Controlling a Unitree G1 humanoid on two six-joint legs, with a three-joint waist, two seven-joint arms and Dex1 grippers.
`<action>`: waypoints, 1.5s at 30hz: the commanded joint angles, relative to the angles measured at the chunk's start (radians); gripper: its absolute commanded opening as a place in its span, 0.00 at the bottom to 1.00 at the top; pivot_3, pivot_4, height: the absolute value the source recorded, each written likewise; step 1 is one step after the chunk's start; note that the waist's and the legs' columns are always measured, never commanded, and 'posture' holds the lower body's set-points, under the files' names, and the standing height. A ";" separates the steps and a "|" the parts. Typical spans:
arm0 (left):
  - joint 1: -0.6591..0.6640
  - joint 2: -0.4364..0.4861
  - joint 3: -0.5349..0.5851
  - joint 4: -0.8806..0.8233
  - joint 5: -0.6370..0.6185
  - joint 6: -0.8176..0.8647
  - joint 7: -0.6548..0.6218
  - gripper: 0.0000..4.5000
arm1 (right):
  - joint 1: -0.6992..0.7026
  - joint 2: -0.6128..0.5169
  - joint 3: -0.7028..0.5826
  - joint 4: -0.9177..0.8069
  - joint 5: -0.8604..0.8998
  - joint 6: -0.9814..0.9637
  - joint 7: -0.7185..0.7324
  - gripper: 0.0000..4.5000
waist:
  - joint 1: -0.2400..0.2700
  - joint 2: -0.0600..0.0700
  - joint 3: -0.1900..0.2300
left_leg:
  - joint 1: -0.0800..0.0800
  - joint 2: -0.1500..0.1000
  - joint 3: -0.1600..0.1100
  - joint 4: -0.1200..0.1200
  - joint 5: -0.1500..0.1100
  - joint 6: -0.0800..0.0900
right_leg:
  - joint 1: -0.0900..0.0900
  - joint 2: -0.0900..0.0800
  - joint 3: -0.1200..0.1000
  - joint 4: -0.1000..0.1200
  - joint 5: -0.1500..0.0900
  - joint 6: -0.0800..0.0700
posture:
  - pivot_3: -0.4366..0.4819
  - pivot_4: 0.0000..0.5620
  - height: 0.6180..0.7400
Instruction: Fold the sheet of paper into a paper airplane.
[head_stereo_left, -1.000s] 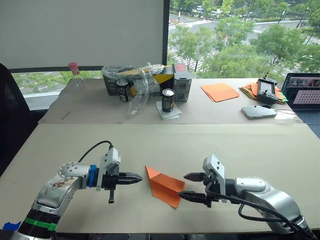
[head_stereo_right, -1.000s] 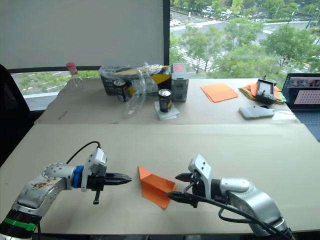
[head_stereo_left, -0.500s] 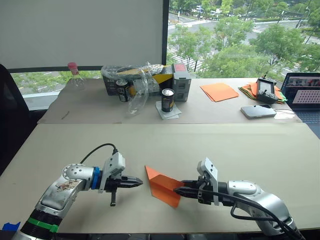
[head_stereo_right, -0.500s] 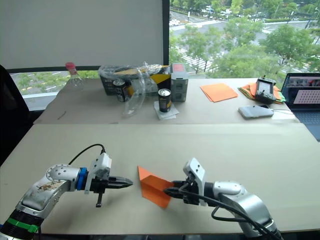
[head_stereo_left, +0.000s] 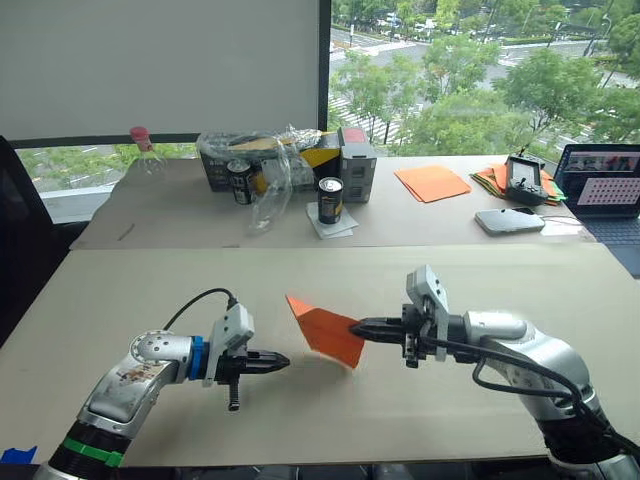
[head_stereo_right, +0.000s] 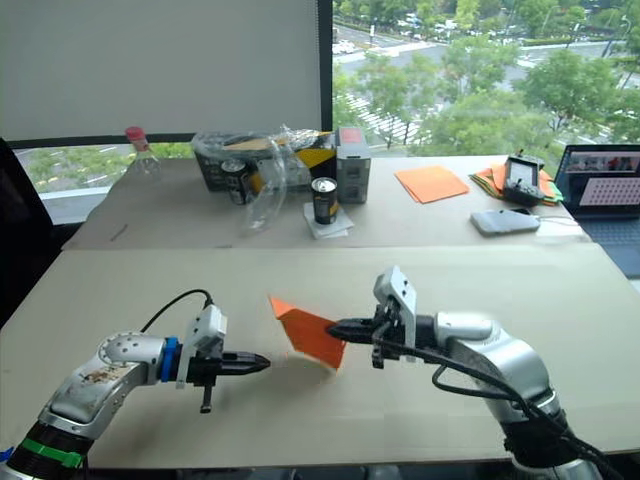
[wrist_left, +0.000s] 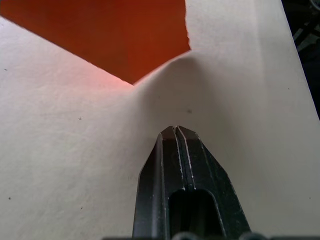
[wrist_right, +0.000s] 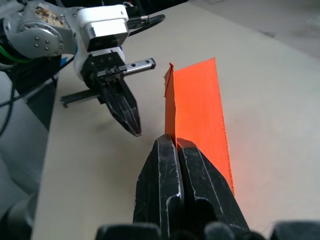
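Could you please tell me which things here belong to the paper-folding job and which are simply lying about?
Belonging to the job:
- paper airplane, lifted off the table
- right gripper, pinching it
- left gripper, shut, beside it

Lying about:
- two cans
- smooth orange sheets
- laptop
- phone

Bright orange paper airplane (head_stereo_left: 328, 331), plain, no print, against a pale cream table (head_stereo_left: 520, 290). Black fingers on both the left gripper (head_stereo_left: 281, 362) and right gripper (head_stereo_left: 357, 326), white housings, silver arms, blue band on the left.
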 joint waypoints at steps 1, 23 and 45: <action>-0.016 0.009 0.040 0.016 -0.020 -0.003 0.002 0.00 | -0.066 -0.027 0.048 0.090 -0.171 -0.264 0.048 0.01 | 0.000 0.000 0.000 | 0.000 0.000 0.000 0.000 0.000 0.000 | 0.000 0.000 0.000 0.000 0.000 0.000 | 0.48 0.27 0.43; -0.034 0.028 0.034 0.074 0.015 -0.028 -0.031 0.00 | 0.040 -0.005 0.189 0.620 -0.836 -1.583 -0.285 0.01 | -0.011 -0.001 0.001 | 0.003 0.000 0.003 0.003 0.003 -0.005 | -0.004 0.002 0.004 0.016 -0.002 -0.003 | 0.48 0.27 0.43; -0.025 -0.029 0.064 0.020 -0.055 0.027 -0.006 0.00 | -0.018 -0.122 0.103 0.307 -0.352 -1.013 -0.032 0.54 | -0.004 -0.002 0.001 | 0.002 0.001 0.003 0.003 0.002 -0.004 | -0.003 0.002 0.004 0.015 -0.003 -0.004 | 0.48 0.27 0.43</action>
